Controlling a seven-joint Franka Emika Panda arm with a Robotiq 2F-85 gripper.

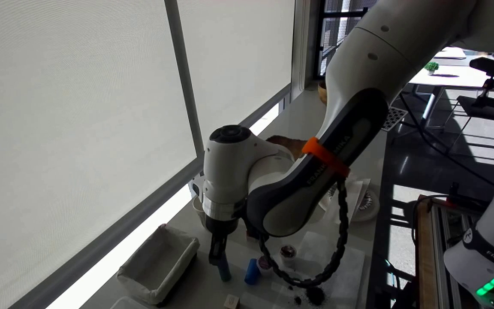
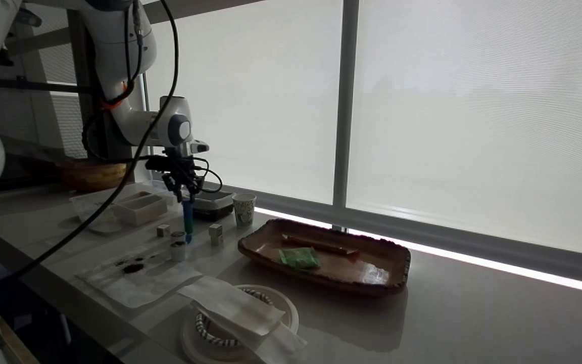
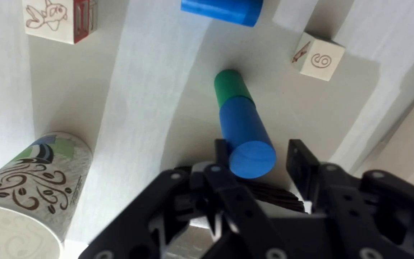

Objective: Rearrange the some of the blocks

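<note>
A blue cylinder (image 3: 244, 122) stands on top of a green cylinder (image 3: 230, 86) in the wrist view; the stack (image 2: 188, 215) also shows upright in an exterior view. My gripper (image 3: 259, 153) is open around the blue cylinder's top, the left finger very close to it or touching, the right finger apart. The gripper also shows in both exterior views (image 1: 217, 256) (image 2: 185, 194). Another blue cylinder (image 3: 223, 9) lies on the table nearby, also in an exterior view (image 1: 252, 272). Pale printed cubes stand either side, one with a fish (image 3: 49, 18), one with a six (image 3: 321, 59).
A patterned paper cup (image 3: 31, 194) stands near the gripper. A lined basket (image 1: 178, 259) is by the window. Small cups (image 1: 287, 253) and dark powder (image 1: 315, 296) are on the table's other side. A brown tray (image 2: 265, 260) and plates (image 2: 291, 313) lie farther along.
</note>
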